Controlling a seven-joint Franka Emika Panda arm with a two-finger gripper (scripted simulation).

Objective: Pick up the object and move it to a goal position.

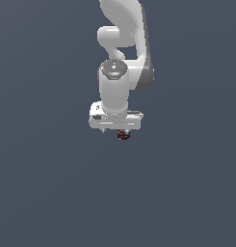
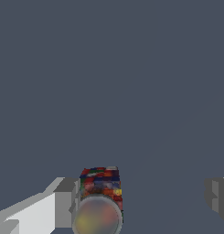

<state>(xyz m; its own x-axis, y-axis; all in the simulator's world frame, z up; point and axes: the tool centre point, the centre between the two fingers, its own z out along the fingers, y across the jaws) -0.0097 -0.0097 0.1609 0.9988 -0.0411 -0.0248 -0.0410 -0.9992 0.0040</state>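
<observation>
Seen from the wrist view, the can (image 2: 100, 199) is a small cylinder whose label is a patchwork of red, blue, green and yellow, capped by a dull grey metallic top inside a pale rim, with faint warm colours smeared across that top. Its long axis runs along the camera's line of sight, so the round top faces the lens and the label side recedes behind it; it appears to stand upright on the tabletop (image 2: 131, 82), though the contact is not plainly visible. The hand (image 2: 143, 201) is spread wide: one grey finger pad (image 2: 67, 201) sits just beside or touching the can's side, while the other finger (image 2: 217, 196) stands well apart across an open gap, so nothing is pinched. In the exterior view the white arm (image 1: 120, 62) reaches straight down, its hand (image 1: 115, 130) low over the surface, and only a sliver of the can (image 1: 123, 135) peeks out below it, toward the exterior view's right of the hand's centre. Everything around is one flat, uniform slate-blue surface (image 1: 42, 193), with no walls, edges or other items to be made out.
</observation>
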